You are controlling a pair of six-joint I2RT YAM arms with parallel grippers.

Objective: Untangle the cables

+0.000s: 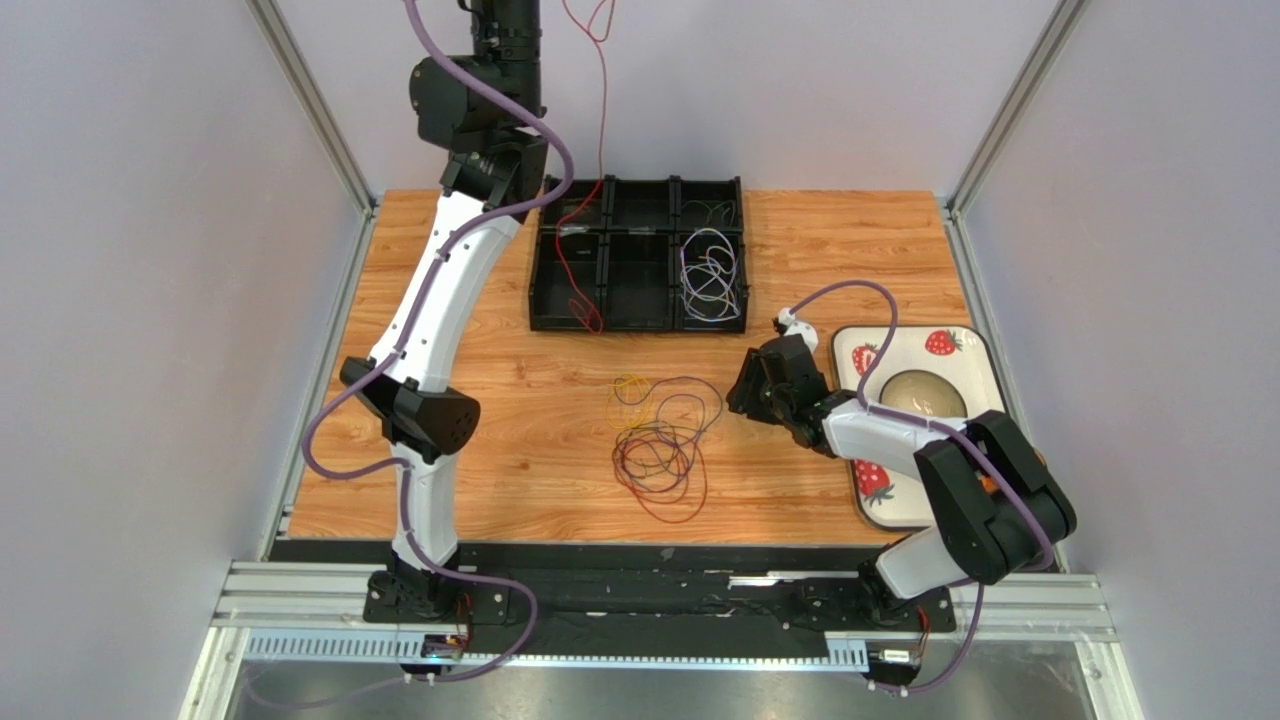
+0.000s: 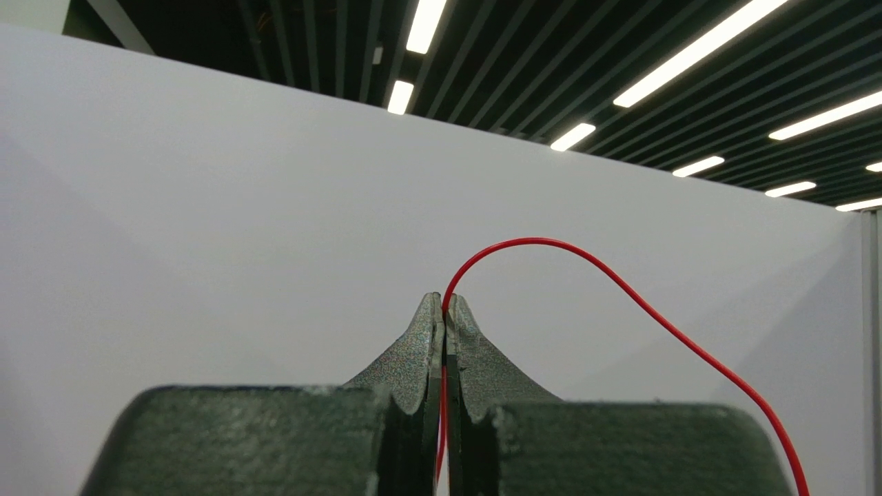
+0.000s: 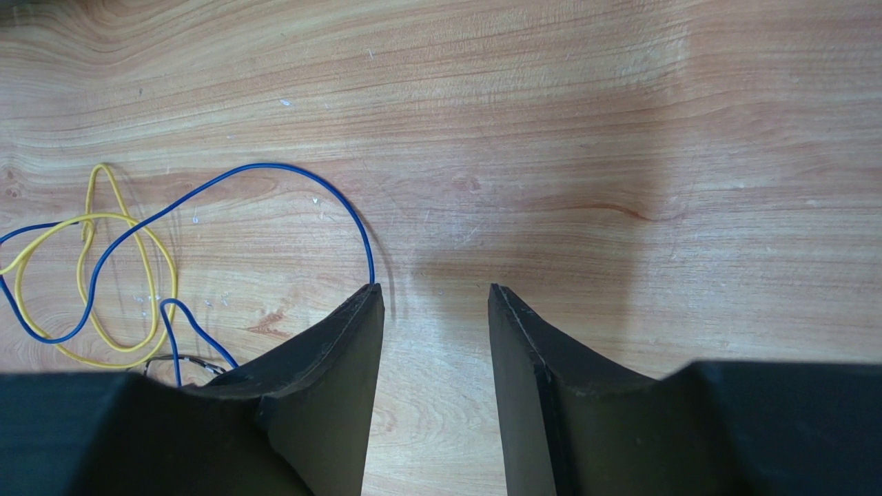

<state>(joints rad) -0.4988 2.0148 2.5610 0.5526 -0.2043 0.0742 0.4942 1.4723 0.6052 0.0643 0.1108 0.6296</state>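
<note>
Your left claw (image 2: 445,306) is clamped on the red cable (image 2: 538,244), held high, hanging into the tray (image 1: 639,326). Your right claw (image 3: 435,310) stands apart above the bench (image 3: 621,155), beside the blue cable (image 3: 271,165) and yellow cable (image 3: 166,271).

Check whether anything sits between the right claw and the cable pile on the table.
Nothing visible. The right claw hovers open over bare table, and the blue cable from the pile runs up to one of its fingers. From above, only bare wood separates claw and pile.
</note>
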